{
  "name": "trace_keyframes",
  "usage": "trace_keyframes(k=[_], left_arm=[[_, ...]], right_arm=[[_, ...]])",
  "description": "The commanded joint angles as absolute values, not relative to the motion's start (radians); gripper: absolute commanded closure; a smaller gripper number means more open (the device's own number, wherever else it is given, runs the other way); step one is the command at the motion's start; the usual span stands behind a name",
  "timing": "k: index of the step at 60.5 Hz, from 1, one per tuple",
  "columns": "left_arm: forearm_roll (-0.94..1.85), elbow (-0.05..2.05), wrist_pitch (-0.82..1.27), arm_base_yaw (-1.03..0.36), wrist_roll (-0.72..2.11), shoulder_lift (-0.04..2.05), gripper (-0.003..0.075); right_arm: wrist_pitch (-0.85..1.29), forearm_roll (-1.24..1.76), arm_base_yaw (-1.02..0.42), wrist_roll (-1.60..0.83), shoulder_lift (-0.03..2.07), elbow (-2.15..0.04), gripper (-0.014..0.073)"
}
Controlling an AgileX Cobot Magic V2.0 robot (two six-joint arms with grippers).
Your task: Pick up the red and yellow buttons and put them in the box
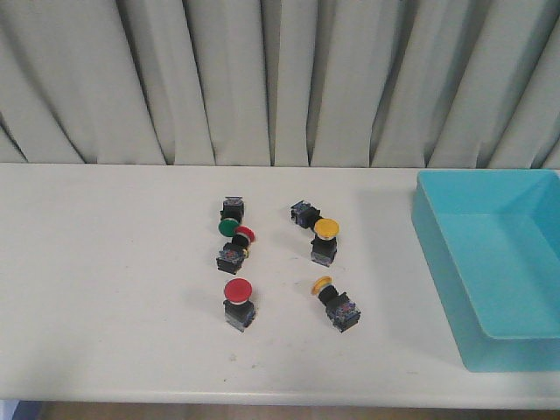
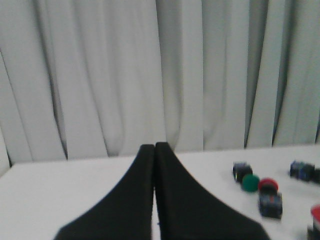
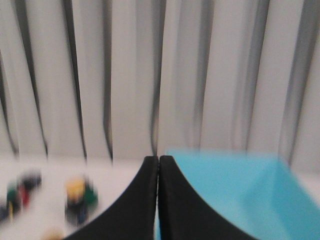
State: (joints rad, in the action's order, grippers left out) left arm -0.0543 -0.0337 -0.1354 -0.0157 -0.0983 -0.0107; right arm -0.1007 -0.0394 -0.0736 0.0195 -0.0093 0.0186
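Left hand (image 2: 154, 146) closed, empty; right hand (image 3: 158, 158) closed, empty. Buttons (image 1: 238, 290) clustered mid-worktop (image 1: 105, 289); box (image 1: 455, 262) right, apart.

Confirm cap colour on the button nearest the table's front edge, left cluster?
Red, on a black body. Clearest in the front view.

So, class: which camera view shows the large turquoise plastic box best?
The front view: the large turquoise plastic box appears sharp, with its open inside visible. The right wrist view shows it blurred behind the shut fingers; the left wrist view misses it.
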Motion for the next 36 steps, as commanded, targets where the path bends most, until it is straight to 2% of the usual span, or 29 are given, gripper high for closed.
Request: trace_keyframes(k=[1,4,8,20,26,36], left_arm=[[-0.035,0.023,-0.477,-0.02,-0.1,0.0,0.0726],[-0.035,0.09,-0.551,-0.02,-0.083,0.046,0.0726],[-0.035,0.231,-0.516,-0.019,-0.042,0.165,0.0726],[-0.038,0.726,-0.12,-0.02,0.0,0.661,0.0726],[-0.038,0.87,-0.013,-0.02,0.0,0.827,0.0726],[0.026,0.937,0.025,-0.02,0.0,0.991,0.0726]], right_arm=[[-0.471,-0.033,-0.073,0.038,-0.011,-0.1,0.0601],[-0.537,-0.033,-0.072,0.025,0.034,-0.199,0.0601],[-0.488,-0.043,-0.074,0.013,0.151,-0.362,0.0601],[0.006,-0.096,-0.074,0.013,0.627,-0.819,0.0601],[0.087,-0.093,-0.074,0.013,0.795,-0.917,0.0601],[0.119,-0.077,-0.074,0.013,0.957,-0.951,0.06]])
